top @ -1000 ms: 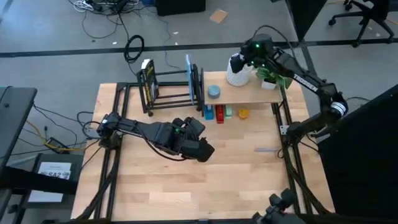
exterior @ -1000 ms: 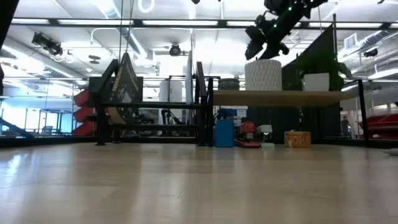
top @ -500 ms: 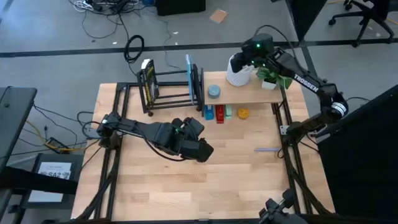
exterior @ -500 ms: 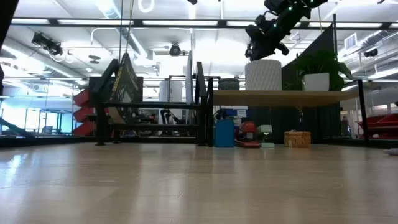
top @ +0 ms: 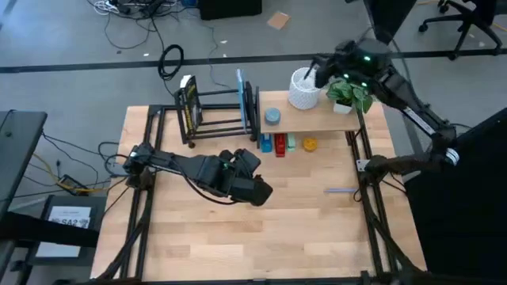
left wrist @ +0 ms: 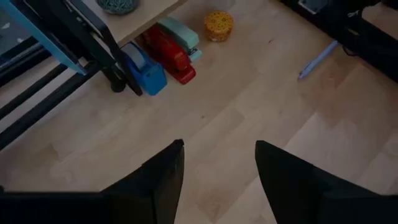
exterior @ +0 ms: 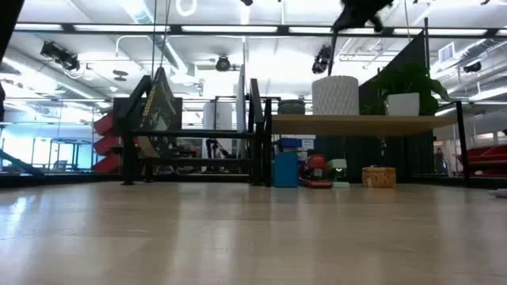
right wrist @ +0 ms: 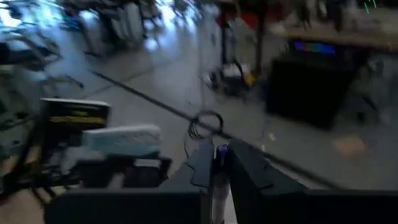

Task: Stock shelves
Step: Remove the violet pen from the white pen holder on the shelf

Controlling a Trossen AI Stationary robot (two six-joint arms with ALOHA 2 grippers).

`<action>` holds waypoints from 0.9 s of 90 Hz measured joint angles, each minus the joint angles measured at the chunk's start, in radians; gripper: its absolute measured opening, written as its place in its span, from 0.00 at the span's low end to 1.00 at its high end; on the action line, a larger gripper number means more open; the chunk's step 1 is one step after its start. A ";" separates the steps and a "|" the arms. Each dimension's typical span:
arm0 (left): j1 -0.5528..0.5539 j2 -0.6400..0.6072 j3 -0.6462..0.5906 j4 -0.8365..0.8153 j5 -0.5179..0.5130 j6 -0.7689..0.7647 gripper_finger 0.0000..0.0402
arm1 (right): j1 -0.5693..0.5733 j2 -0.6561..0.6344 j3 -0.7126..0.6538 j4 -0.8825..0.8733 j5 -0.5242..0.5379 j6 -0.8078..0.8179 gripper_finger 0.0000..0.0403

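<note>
My right gripper (top: 318,70) hangs high over the white ribbed cup (top: 303,89) and is shut on a thin pen (exterior: 330,57). The cup stands on the light wooden board shelf (top: 317,120), beside a potted plant (top: 345,95) and a grey round tin (top: 272,116). The black bar rack (top: 218,115) at the board's left holds an upright book (top: 188,103) and a light blue folder (top: 241,89). My left gripper (top: 257,190) waits open, high over the table's middle, with bare wood between its fingers (left wrist: 219,149). My right gripper pinches the pen's blue upper end (right wrist: 221,152) between its two fingers. The pen hangs down below the fingers, and its lower end (exterior: 329,73) stands just over the cup's mouth; whether it still touches the cup, I cannot tell.
In front of the board, on the table, lie a blue tape dispenser (top: 266,143), a red stapler (top: 280,145), a mint stapler (top: 291,142) and a yellow round thing (top: 310,145). Another pen (top: 338,190) lies near the right edge. The table's near half is bare wood.
My right gripper has shut at the white cup's mouth, then risen, taking the thin pen up with it.
</note>
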 joint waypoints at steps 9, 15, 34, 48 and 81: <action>0.000 0.000 0.000 0.008 -0.001 0.000 0.44 | 0.051 -0.078 0.001 0.000 -0.014 -0.012 0.00; 0.004 0.000 0.000 0.008 -0.001 0.001 0.44 | 0.093 -0.117 0.002 -0.005 -0.060 -0.001 0.00; 0.008 0.000 0.000 0.037 -0.009 0.024 0.44 | 0.233 -0.129 0.003 -0.305 -0.259 0.072 0.00; 0.007 0.000 0.000 0.064 -0.010 0.029 0.44 | 0.340 -0.039 0.000 -0.652 -0.273 0.093 0.01; 0.009 0.000 0.000 0.097 -0.052 0.030 0.44 | 0.538 0.252 -0.160 -0.805 -0.276 -0.138 0.00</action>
